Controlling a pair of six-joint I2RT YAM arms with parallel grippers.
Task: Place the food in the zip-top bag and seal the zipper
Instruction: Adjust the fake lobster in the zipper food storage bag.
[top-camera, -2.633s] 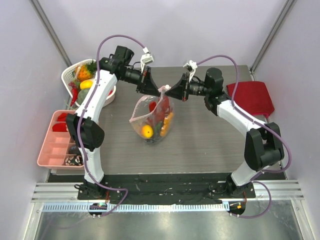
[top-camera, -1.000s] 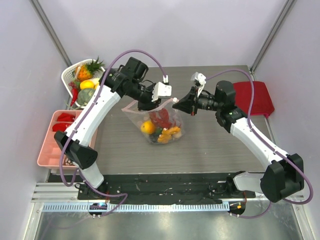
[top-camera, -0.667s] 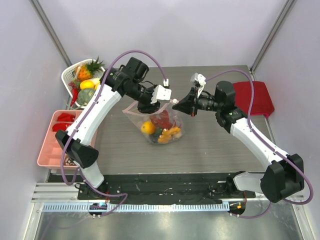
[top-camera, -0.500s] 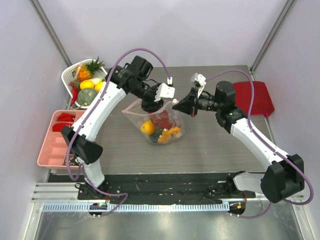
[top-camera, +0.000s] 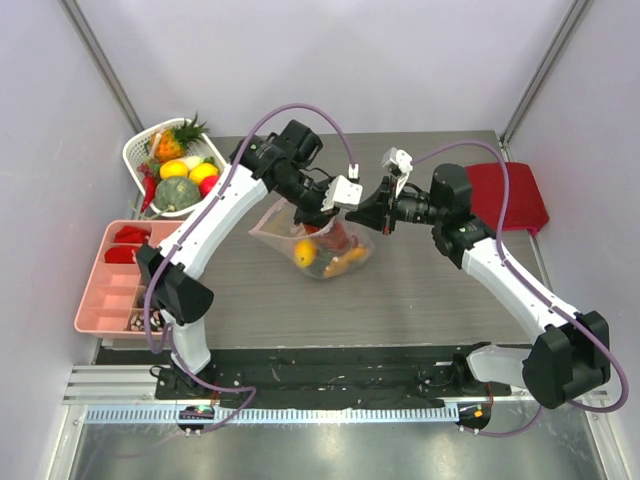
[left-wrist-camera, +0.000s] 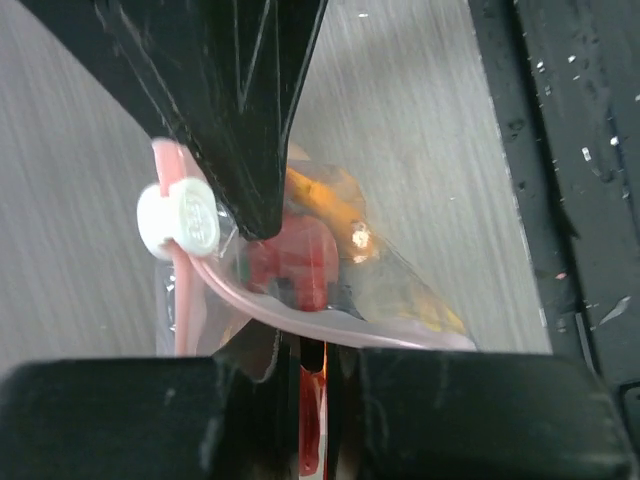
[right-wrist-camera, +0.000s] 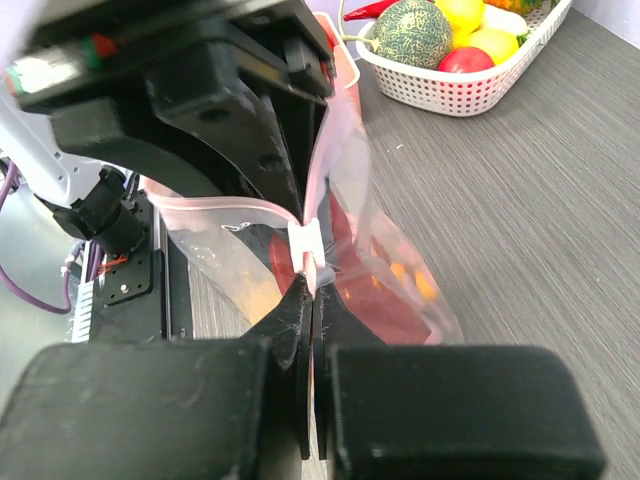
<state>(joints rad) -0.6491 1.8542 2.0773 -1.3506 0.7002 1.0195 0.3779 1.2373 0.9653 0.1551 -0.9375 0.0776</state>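
The clear zip-top bag (top-camera: 290, 232) hangs between my two grippers above the table. It holds the red lobster (top-camera: 335, 235) and yellow and orange pieces (top-camera: 305, 253). My left gripper (top-camera: 330, 205) is shut inside the bag's mouth. My right gripper (top-camera: 362, 212) is shut on the bag's edge just below a white slider (right-wrist-camera: 310, 245). In the left wrist view the slider (left-wrist-camera: 178, 217) sits beside the right gripper's black fingertips (left-wrist-camera: 255, 215). The two grippers are almost touching.
A white basket (top-camera: 137, 150) of toy fruit stands at the back left and also shows in the right wrist view (right-wrist-camera: 470, 95). A pink compartment tray (top-camera: 100, 300) lies at the left edge. A red cloth (top-camera: 505, 195) lies at the right.
My left gripper has moved down and toward the front and is still next to the right gripper. The bag has swung right and bunched. The right arm has barely moved.
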